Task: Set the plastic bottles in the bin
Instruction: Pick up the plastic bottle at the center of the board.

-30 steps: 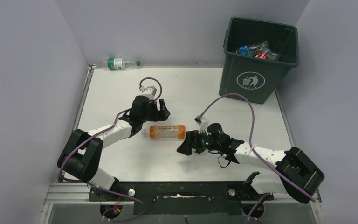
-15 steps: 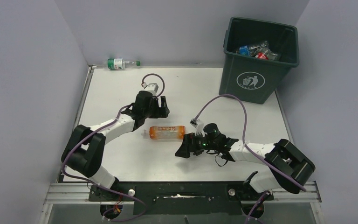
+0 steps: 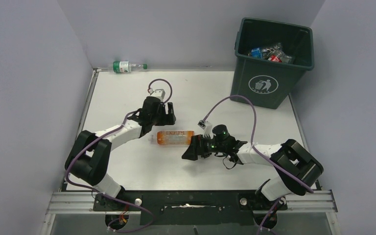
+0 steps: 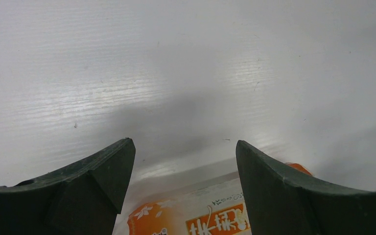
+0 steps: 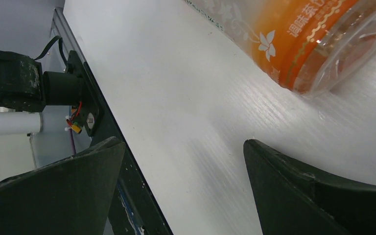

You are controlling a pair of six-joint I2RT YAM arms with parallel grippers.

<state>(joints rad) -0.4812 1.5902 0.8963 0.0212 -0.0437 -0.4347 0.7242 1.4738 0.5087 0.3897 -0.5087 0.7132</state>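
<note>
While nothing holds it, a small orange plastic bottle with a pale printed label (image 3: 175,138) lies on its side near the middle of the white table (image 3: 122,93), its length running left to right and its pale cap end toward the left edge. Just on its far side hangs the left gripper (image 3: 168,116), its jaws parted and empty; from the left wrist the orange bottle (image 4: 196,220) shows low between the two dark fingers (image 4: 103,171), whose tips stand over bare table. At the bottle's right end, slightly toward the near edge, the right gripper (image 3: 189,152) sits low with its jaws spread wide, also empty; from the right wrist the bottle's clear base (image 5: 323,54) lies beyond the fingertips and apart from them. At the far right corner of the table stands a large dark green square plastic bin (image 3: 254,100) with a white litter-person symbol on its front, and several clear bottles with red and blue labels (image 3: 270,52) lie inside it. Beyond the far left corner, off the table by the wall, lies a clear bottle with a green label (image 3: 125,66).
</note>
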